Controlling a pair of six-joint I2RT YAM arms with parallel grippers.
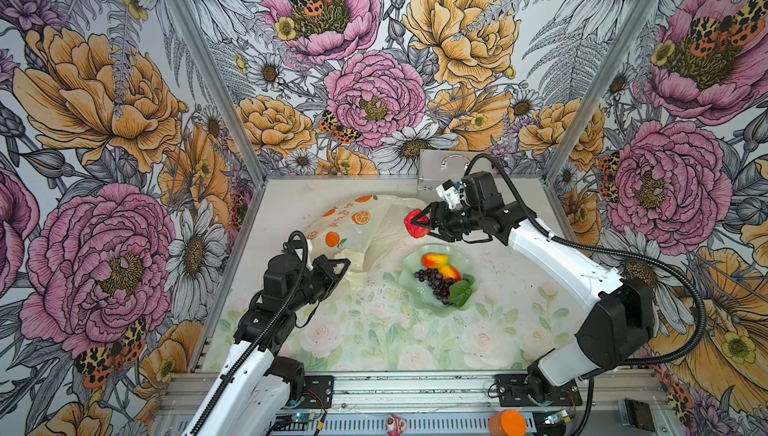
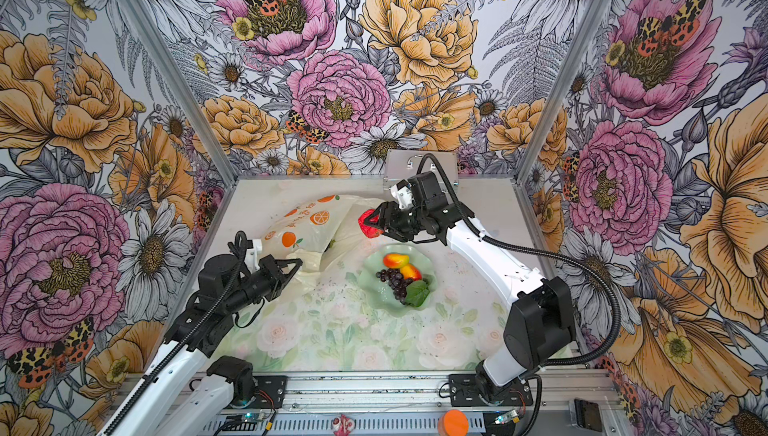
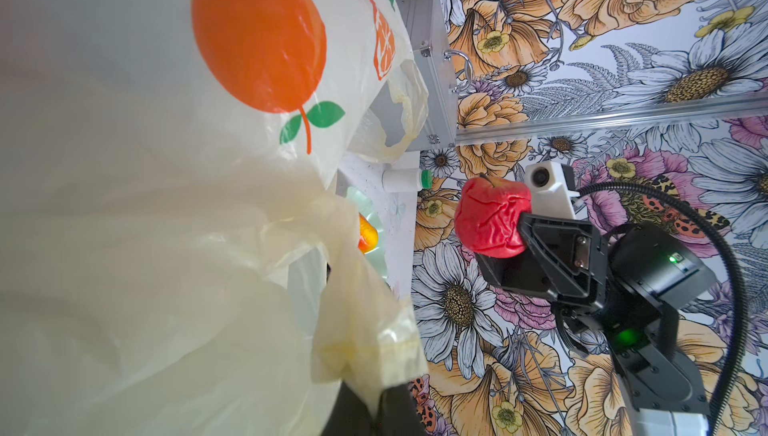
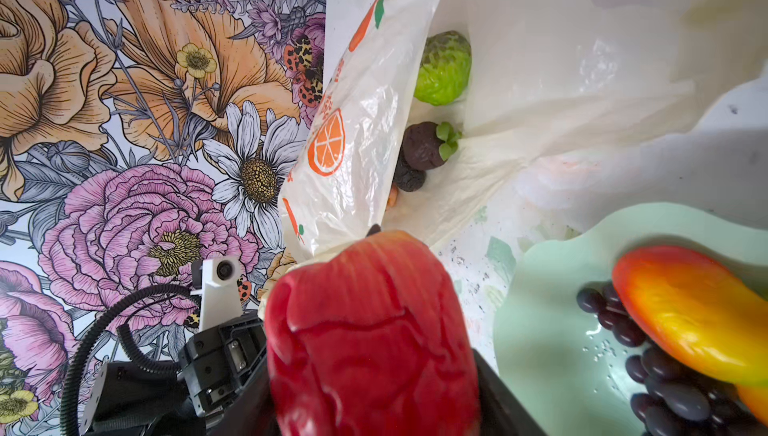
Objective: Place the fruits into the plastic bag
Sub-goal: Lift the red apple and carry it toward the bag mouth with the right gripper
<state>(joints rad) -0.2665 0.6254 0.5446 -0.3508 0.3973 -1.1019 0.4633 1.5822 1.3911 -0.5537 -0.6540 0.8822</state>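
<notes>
My right gripper is shut on the wrinkled red apple and holds it in the air beside the mouth of the plastic bag. My left gripper is shut on the bag's cream edge, lifting it. In the right wrist view a green fruit and a dark fruit with green leaves lie inside the bag. Two yellow-orange mangoes, a purple grape bunch and a green leaf rest in the pale green dish.
A silver metal case stands at the back, just behind the right arm's wrist. A small white bottle stands on the table beyond the bag in the left wrist view. Floral walls close in the left, right and back sides.
</notes>
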